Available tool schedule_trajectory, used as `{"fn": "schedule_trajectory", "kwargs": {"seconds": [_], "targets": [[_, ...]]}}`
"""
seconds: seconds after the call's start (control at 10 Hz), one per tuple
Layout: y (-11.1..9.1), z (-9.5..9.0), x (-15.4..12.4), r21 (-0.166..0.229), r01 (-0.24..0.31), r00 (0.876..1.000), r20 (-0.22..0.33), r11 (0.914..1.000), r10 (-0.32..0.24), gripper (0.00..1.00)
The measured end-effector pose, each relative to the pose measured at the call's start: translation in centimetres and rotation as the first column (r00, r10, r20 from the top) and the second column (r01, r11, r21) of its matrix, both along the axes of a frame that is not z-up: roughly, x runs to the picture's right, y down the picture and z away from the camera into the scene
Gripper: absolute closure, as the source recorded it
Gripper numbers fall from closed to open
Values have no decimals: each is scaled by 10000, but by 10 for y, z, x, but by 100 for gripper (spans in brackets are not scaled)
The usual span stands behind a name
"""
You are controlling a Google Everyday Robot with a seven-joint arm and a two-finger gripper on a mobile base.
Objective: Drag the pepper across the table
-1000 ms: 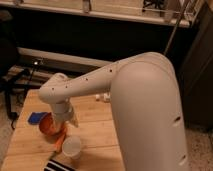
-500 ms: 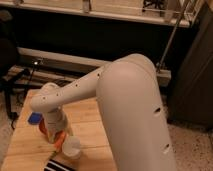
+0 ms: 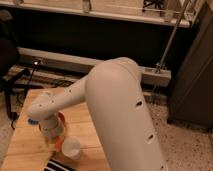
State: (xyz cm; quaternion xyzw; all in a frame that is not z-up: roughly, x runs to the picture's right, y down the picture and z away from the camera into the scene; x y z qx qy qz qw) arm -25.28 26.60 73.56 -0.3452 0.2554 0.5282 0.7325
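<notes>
My white arm reaches down over the light wooden table (image 3: 25, 145). Its wrist and gripper (image 3: 50, 137) hang low over the left part of the table, just left of a white cup (image 3: 71, 147). A small orange patch (image 3: 58, 145) shows between the gripper and the cup. I cannot tell whether it is the pepper or part of the bowl. A red-orange rim of the bowl (image 3: 62, 120) peeks out behind the wrist. The arm hides the rest.
A striped black-and-white thing (image 3: 57, 165) lies at the table's front edge below the cup. A small blue thing (image 3: 32, 121) shows at the wrist's left side. A dark chair (image 3: 7, 60) stands at the left, and a dark cabinet (image 3: 192, 80) at the right.
The arm has swung left and forward, and the gripper has come down closer to the cup. The arm now covers most of the bowl, which showed earlier.
</notes>
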Motion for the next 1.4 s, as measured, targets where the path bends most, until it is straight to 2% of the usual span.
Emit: {"fn": "schedule_trajectory", "kwargs": {"seconds": [0.4,0.8,0.9,1.0,1.2,1.3,1.4], "targets": [[10,7,-4,56,154,9998,-129,9999,-153,35],[21,15,-6,-290,299,9993,-195,9991,-305,35],[22,18,-7,-374,308,9993,-211,9988,-316,38],[22,21,-7,-419,309,9993,-219,9986,-319,45],[23,25,-9,-500,340,9991,-233,9982,-352,65],[22,28,-8,-516,347,9990,-252,9981,-361,70],[21,29,-8,-523,363,9989,-274,9980,-378,70]]}}
